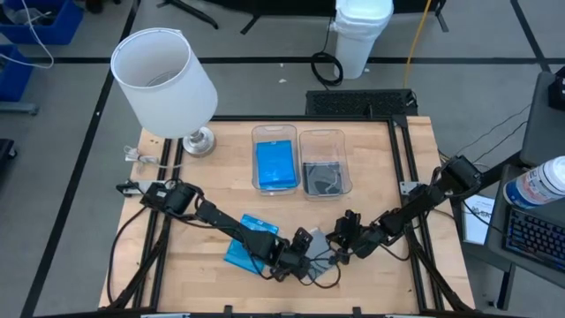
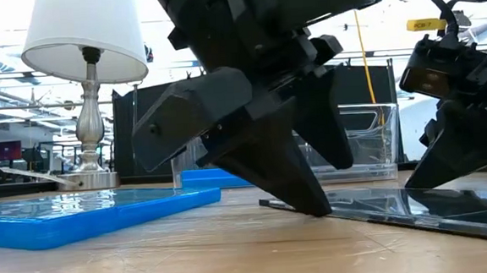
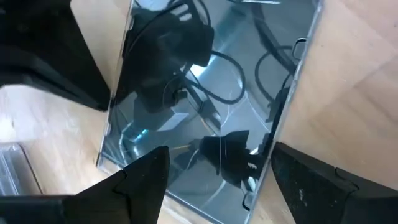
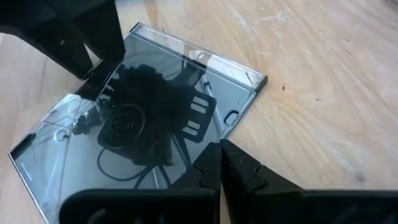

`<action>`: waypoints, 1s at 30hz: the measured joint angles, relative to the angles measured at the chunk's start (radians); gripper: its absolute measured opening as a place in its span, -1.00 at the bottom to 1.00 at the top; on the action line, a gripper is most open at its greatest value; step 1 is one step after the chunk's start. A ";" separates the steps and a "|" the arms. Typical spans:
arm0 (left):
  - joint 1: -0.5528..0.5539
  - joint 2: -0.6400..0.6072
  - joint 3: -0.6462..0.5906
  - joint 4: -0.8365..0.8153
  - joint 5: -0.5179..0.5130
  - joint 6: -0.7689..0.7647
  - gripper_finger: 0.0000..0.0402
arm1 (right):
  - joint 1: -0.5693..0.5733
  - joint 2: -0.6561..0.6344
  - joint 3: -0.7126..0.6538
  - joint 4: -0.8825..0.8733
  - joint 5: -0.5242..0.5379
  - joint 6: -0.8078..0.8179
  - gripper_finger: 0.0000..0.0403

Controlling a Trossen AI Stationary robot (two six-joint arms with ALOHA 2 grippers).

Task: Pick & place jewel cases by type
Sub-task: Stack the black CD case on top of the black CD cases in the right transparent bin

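Grey case: a dark transparent case (image 1: 316,268) lies flat on the table (image 1: 388,168) near the front edge, between the two grippers; it is also seen in the low view (image 2: 400,203) and the wrist views (image 3: 205,106) (image 4: 137,130).
Left gripper: the left gripper (image 1: 296,258) is lowered over the grey case with fingers spread apart, one tip (image 3: 140,180) set down at each side of the case; nothing is clamped yet.
Right gripper: the right gripper (image 1: 340,237) is held just beside the same case with fingers pressed together (image 4: 221,168), the tips at the case's edge; nothing is held.
Risk, slip: the case is thin, flat and glossy, so it may be pushed along the wood instead of being gripped if the fingers close above its edges.
Risk, collision: both grippers are crowded over one case, so contact between the arms is judged likely if either is moved carelessly.
Risk, crack: a brittle case may be cracked if pressed down hard by the fingertips.
Blue case: a blue case (image 1: 245,243) lies flat under the left arm, just beside the grey one; it could be dragged by that arm.
Bins: two clear bins stand side by side at the middle of the table's rear edge, the left bin (image 1: 274,132) holding blue cases, the right bin (image 1: 323,135) holding dark ones.
Obstacles: a lamp (image 1: 165,75) stands at the rear left corner, well apart from the route to the bins.
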 joint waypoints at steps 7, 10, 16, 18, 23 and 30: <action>-0.012 -0.013 -0.005 0.054 -0.107 0.005 0.42 | 0.002 0.000 0.000 0.004 0.002 0.000 -1.00; -0.012 -0.014 -0.005 0.057 -0.119 0.007 0.42 | 0.003 0.000 -0.001 0.005 0.002 -0.001 -1.00; -0.015 -0.014 -0.005 0.059 -0.148 0.004 0.42 | 0.008 0.001 -0.001 0.009 0.005 -0.001 -1.00; -0.020 -0.014 -0.005 0.062 -0.167 0.010 0.42 | 0.010 0.002 -0.001 0.010 0.007 -0.001 -1.00; -0.028 -0.018 -0.004 0.065 -0.188 0.019 0.42 | 0.010 0.002 -0.001 0.010 0.007 -0.003 -1.00; -0.049 -0.018 -0.004 0.067 -0.252 0.046 0.42 | 0.011 0.002 -0.001 0.011 0.007 -0.005 -1.00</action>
